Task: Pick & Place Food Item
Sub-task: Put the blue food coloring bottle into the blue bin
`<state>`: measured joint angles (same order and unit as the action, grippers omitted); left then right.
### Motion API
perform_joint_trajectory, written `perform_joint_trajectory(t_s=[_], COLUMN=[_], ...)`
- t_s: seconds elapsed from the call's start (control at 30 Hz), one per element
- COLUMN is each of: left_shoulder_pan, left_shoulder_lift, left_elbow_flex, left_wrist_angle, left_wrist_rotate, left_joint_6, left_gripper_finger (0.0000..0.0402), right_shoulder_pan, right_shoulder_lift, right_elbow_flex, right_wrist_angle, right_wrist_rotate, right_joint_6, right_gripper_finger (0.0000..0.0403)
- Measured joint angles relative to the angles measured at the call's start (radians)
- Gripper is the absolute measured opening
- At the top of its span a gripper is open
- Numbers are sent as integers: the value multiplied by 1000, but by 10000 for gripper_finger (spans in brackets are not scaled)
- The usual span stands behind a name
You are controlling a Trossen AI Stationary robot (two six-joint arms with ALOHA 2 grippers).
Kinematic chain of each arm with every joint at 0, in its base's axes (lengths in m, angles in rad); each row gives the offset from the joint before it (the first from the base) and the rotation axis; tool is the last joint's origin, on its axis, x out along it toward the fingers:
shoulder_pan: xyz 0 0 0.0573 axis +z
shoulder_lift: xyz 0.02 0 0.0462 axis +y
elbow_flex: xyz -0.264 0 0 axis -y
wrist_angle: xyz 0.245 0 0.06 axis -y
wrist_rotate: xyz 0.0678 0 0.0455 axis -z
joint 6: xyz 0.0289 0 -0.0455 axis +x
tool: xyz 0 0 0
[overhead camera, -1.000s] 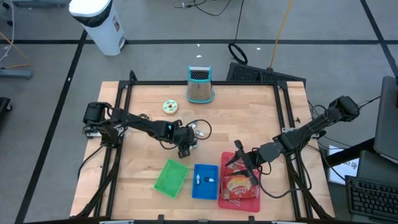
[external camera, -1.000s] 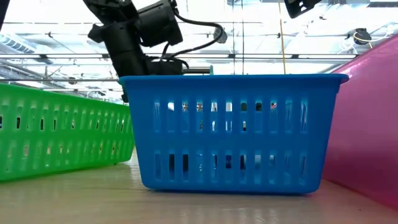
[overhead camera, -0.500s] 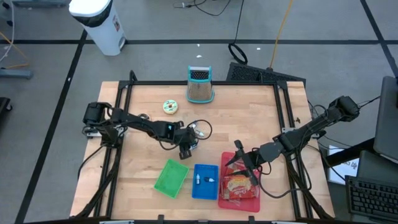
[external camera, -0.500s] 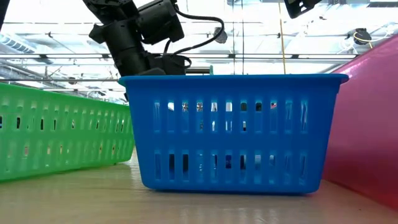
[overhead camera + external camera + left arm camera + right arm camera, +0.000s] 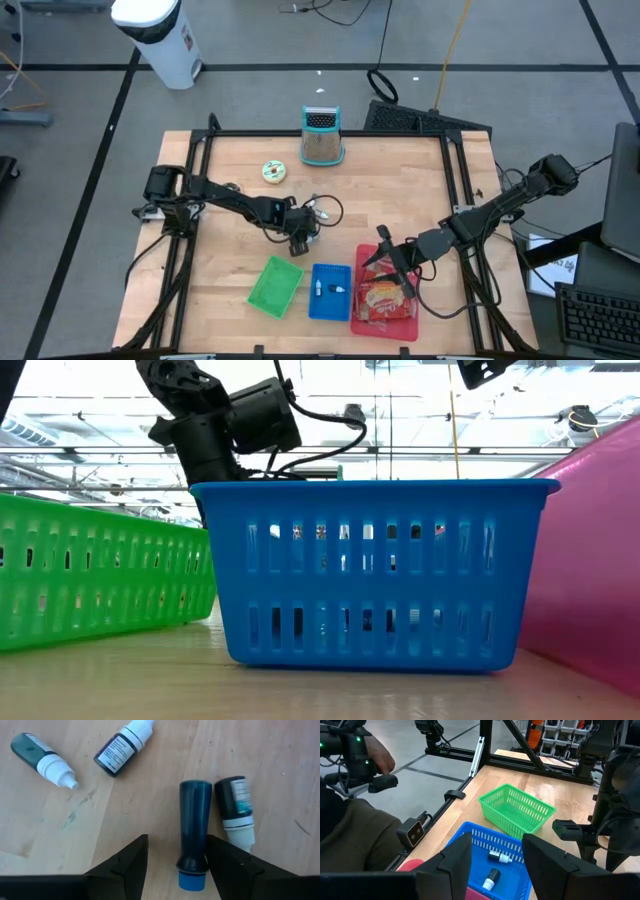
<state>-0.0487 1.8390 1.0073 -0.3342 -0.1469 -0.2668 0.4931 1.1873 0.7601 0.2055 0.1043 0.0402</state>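
Several small dropper bottles lie on their sides on the wooden table. A dark blue bottle with a blue cap (image 5: 194, 830) lies between the open fingers of my left gripper (image 5: 177, 840) (image 5: 300, 241), which points steeply down at it. It lies close to one finger (image 5: 235, 865), with a gap to the other. Beside it lies a white-capped bottle (image 5: 235, 805); two more (image 5: 122, 747) (image 5: 42, 760) lie farther off. My right gripper (image 5: 385, 258) hangs open in the air over the red basket (image 5: 362, 318). In the low view the blue basket (image 5: 370, 570) hides the left fingers.
Green (image 5: 275, 285), blue (image 5: 322, 305) and red baskets stand in a row near the front edge. The blue one holds two bottles (image 5: 495, 870), the red one snack bags (image 5: 385, 298). A green roll (image 5: 275, 172) and a blue-grey container (image 5: 321, 135) sit at the back.
My left gripper has sunk a little toward the table and the bottles beneath it. My right arm has kept still.
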Motion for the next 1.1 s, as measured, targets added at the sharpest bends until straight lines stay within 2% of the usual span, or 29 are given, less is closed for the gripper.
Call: perform_joint_trajectory(t_s=[0.2, 0.47, 0.6, 0.73, 0.87, 1.0, 1.1], left_shoulder_pan=[3, 2, 7, 3, -11, -72, -127], left_shoulder_lift=[-4, -7, -43, -125, -199, -252, -260], left_elbow_flex=[-1, -2, -8, -6, -6, -4, 2], left_wrist_angle=[0, -2, -22, -30, -24, 23, 48], left_wrist_rotate=[0, 5, -58, -132, -163, -188, -244], left_joint_6=[28, 66, 81, 82, 79, 94, 110], left_gripper_finger=[177, 82, 48, 36, 41, 39, 34], right_shoulder_pan=[0, 0, 0, -1, -5, -15, -41], right_shoulder_lift=[0, 0, 0, 0, 0, 14, 35], right_elbow_flex=[0, 0, 0, 0, -16, -73, -121], right_wrist_angle=[1, 1, 0, 0, 27, 128, 231], right_wrist_rotate=[0, 0, 0, 4, 11, 120, 145], right_joint_6=[-1, -1, 0, -1, 0, 19, 26], right_gripper_finger=[162, 162, 162, 162, 162, 162, 162])
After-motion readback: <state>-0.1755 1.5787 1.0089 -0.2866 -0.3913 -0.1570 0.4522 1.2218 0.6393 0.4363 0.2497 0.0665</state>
